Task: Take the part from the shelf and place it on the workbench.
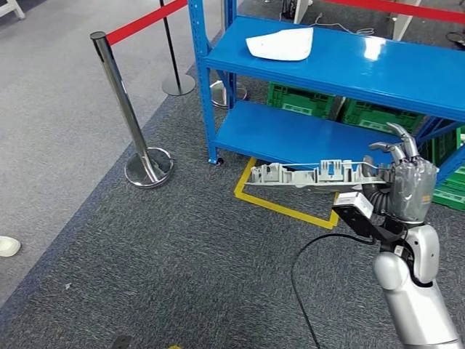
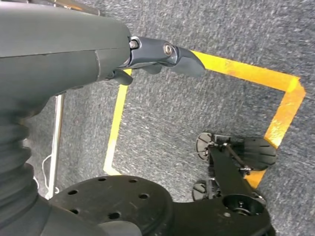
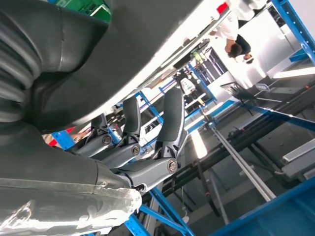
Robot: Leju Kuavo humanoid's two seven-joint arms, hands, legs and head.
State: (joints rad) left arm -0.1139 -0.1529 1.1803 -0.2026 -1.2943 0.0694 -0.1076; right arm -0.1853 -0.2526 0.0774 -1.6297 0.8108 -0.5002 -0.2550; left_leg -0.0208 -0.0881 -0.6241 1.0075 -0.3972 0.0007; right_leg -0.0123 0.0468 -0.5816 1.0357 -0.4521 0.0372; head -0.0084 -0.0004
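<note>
So right now my right hand [image 1: 408, 185] has the part [image 1: 312, 174], fingers [image 3: 171, 123] curled around one end of it. It's a long, thin, pale grey plastic strip, kind of a trim carrier, with lots of little ribs, tabs and clips standing up along its length. It sticks out roughly level from the hand, hanging in the air in front of the blue shelf [image 1: 334, 58], down around the height of the shelf's lower board and over the yellow floor marking [image 1: 282, 207] at the shelf's foot.

My guess on why it's held like that: grabbing one end keeps the whole length clear of the shelf posts, and keeping it flat should stop it swinging around. Downside is that most of the part is cantilevered off the hand, so I'd expect it to flex or twist if I move quickly.

There's a white moulded piece [image 1: 280, 43] lying on the shelf's top board, and green crates [image 1: 300, 99] behind the shelf. A chrome barrier post [image 1: 131, 120] with a red belt stands off to the side of the shelf.

Left hand [image 2: 163, 51] hangs down over carpet, holding nothing, and the fingers I can see are stretched out rather than curled.

No work surface in sight, so I reckon the pick is done and the carry and the drop-off are left.
</note>
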